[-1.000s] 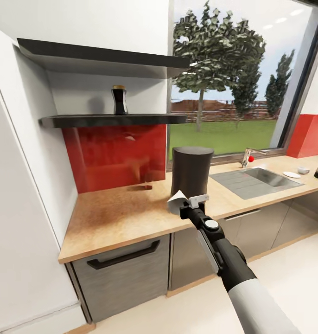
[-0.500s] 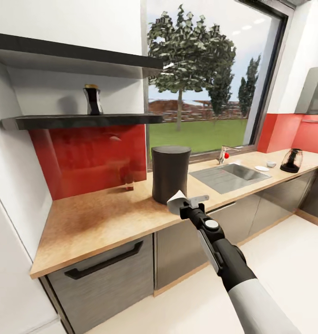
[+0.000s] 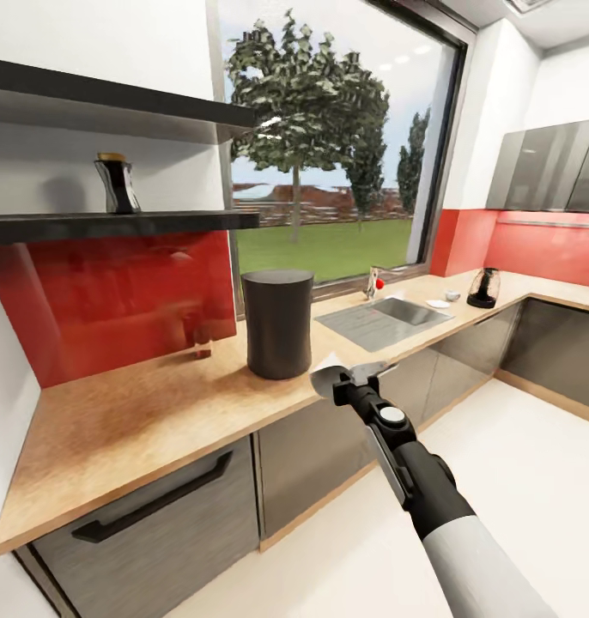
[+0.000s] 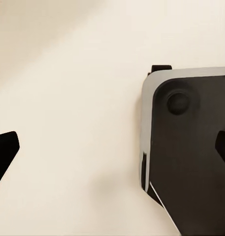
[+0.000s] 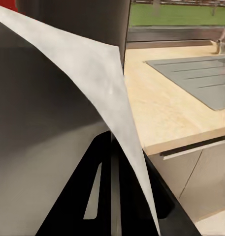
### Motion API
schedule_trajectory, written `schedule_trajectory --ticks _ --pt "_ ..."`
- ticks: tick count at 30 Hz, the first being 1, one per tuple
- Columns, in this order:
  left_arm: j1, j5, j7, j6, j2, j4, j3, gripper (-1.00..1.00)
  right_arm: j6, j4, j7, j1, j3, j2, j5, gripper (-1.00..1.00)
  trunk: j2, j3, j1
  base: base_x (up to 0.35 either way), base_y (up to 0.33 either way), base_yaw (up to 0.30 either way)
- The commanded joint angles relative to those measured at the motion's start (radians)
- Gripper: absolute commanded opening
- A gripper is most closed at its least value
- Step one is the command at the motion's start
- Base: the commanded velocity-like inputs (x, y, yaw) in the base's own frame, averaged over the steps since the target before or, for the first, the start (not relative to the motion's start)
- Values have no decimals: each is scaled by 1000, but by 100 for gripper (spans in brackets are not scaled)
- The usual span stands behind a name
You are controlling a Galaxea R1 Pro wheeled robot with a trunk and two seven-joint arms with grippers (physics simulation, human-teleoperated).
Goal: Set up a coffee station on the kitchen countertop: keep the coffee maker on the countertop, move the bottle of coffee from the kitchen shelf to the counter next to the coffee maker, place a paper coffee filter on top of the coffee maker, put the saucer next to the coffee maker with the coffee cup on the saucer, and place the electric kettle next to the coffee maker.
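The right claw [image 3: 350, 378] is closed on a paper filter [image 3: 327, 378], which is pinched between its fingers and fans out toward the coffee maker [image 3: 279, 323]. The filter is held just in front of the countertop [image 3: 140, 412] edge, below and beside the coffee maker's base. The left claw's [image 4: 112, 147] fingertips are seen spread wide apart over pale floor.

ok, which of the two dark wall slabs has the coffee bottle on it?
The lower, thinner kitchen shelf, just above the red backsplash. The bottle of coffee stands upright on it; the thicker upper slab carries nothing visible.
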Motion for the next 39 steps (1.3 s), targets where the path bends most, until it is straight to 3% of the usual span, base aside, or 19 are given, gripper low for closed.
schedule_trajectory --ticks 1,6,17,29,39 --pt "1 0 2 -3 0 2 -1 100 5 -1 0 0 0 0 -3 -100 -1 0 0 0 0 -282" --pt "15 -1 6 6 1 3 -1 100 5 -4 0 0 0 0 -3 -100 -1 0 0 0 0 -282" --pt "25 -2 42 123 -7 2 -5 100 6 -11 0 0 -1 -1 -1 -100 -1 0 0 0 0 -76" --pt "25 -3 43 151 -10 1 -3 100 5 -12 0 -1 -3 -4 1 -100 -1 0 0 15 -1 -1" --pt "25 -4 45 158 -9 -2 -2 100 2 -15 0 0 -3 -4 -1 -100 -1 0 0 253 -94 0"
